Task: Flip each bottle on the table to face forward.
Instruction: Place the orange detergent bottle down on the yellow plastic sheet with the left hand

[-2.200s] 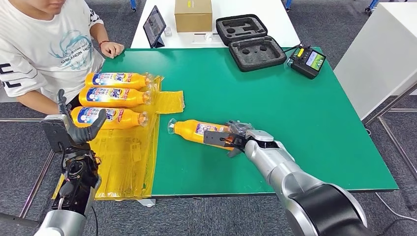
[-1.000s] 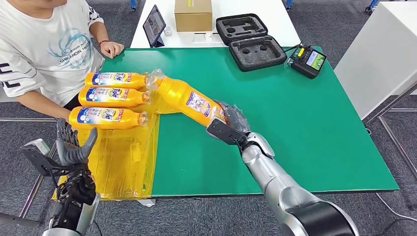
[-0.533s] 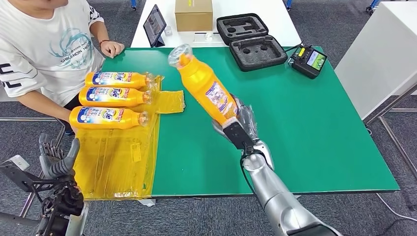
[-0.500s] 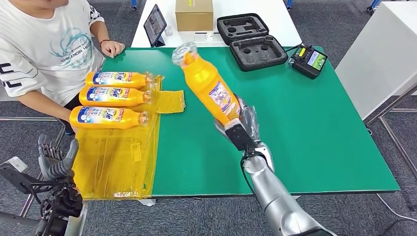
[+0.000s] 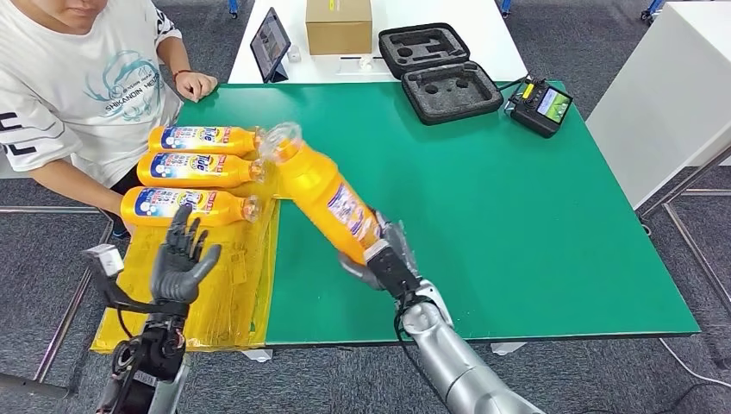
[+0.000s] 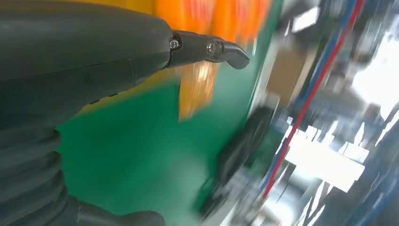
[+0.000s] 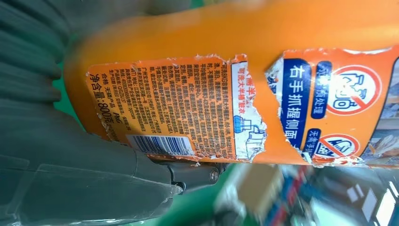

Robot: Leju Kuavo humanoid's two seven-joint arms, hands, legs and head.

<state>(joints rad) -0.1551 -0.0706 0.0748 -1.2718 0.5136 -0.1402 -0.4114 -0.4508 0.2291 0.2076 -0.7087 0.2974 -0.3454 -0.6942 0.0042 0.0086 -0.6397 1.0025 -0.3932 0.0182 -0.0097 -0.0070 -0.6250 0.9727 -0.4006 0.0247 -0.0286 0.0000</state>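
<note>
Your right hand (image 5: pixel 384 264) is gripping the base of the orange bottle (image 5: pixel 323 191), holding it tilted above the green table (image 5: pixel 517 216) with its cap slanting away toward three bottles (image 5: pixel 194 171) lying beyond it, while your left hand (image 5: pixel 181 261) is hovering empty, fingers spread.

A green table (image 5: pixel 517 224) stands on grey carpet (image 5: pixel 681 371) beside white tables (image 5: pixel 672 86).

Three bottles (image 5: pixel 194 168) lie side by side left of the raised bottle (image 5: pixel 326 199).
</note>
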